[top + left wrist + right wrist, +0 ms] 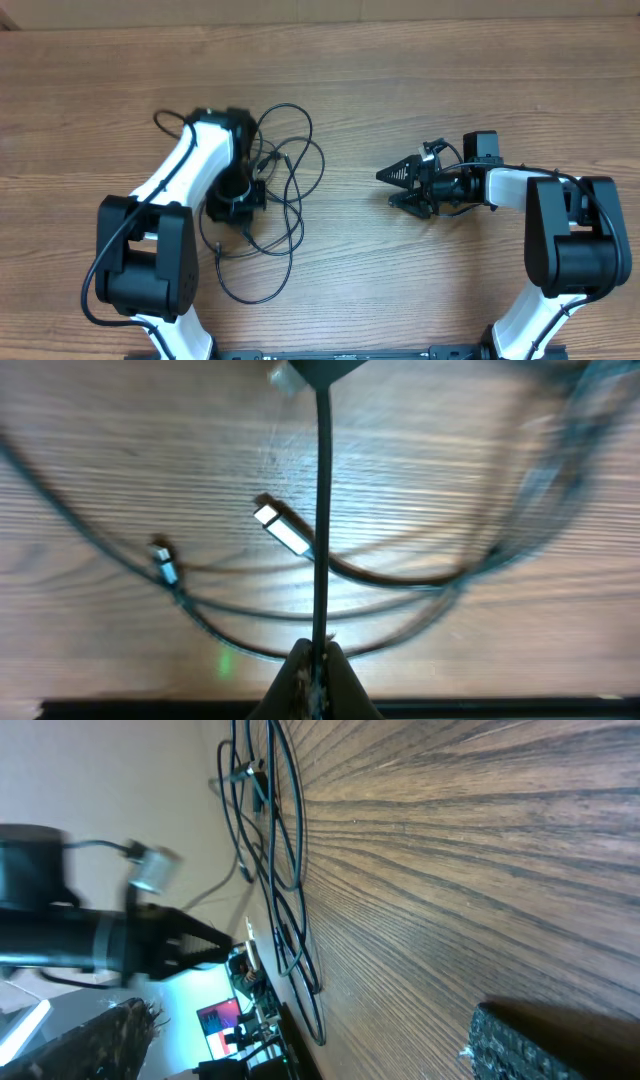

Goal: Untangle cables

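Grips one strand of the cables (322, 510) between the closed fingers of the left gripper (315, 665). Looks light, limp, probably slick; best taken beside a plug. Shows two plugs just beyond on the bench (450, 460): silver-tipped plug (283, 528) at eleven o'clock, second plug (165, 565) at ten. Strand count unclear. Farthest, at three o'clock of the tangle, right gripper (386, 187), fingers spread wide, empty.

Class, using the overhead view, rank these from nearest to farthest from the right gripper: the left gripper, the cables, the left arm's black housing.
Measured from the right gripper:
1. cables: loops on the table towards the left arm.
2. left gripper: just beyond, down among the cables.
3. left arm's black housing: far left, near the front edge.
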Controlling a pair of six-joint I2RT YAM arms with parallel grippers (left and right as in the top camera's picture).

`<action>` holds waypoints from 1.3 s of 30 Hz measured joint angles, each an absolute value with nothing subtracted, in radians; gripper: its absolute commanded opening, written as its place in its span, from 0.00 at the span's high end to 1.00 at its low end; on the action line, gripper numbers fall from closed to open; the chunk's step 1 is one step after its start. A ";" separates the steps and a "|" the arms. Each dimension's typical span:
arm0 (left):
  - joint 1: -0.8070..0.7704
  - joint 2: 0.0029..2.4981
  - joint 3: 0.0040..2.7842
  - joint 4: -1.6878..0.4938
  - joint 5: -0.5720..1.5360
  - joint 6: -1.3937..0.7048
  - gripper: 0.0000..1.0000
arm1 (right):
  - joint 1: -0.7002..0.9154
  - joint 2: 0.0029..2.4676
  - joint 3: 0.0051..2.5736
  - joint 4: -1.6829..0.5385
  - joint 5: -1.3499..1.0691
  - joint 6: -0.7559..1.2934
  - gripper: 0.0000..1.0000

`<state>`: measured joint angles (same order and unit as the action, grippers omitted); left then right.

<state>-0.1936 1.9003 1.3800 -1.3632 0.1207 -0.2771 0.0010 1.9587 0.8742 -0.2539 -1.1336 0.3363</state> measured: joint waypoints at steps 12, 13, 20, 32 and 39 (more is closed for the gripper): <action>-0.194 1.906 2.123 -1.569 0.294 -0.207 0.96 | 0.001 1.959 0.875 -0.254 -1.133 0.336 0.00; -0.194 1.906 2.204 -1.569 0.311 -0.205 0.96 | 0.001 1.959 0.875 -0.255 -1.133 0.336 0.00; -0.194 1.906 2.540 -1.519 0.349 -0.206 0.94 | 0.002 1.959 0.875 -0.255 -1.133 0.336 0.00; -0.194 1.905 2.823 -1.274 0.356 -0.214 0.96 | 0.002 1.959 0.875 -0.254 -1.133 0.336 0.00; -0.194 1.905 2.902 -1.217 0.359 -0.219 0.96 | 0.002 1.959 0.875 -0.255 -1.132 0.336 0.00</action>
<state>-0.1936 1.9053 2.9017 -1.2171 0.3592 -0.2188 0.0017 1.9587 0.8749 -0.2546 -1.1324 0.3363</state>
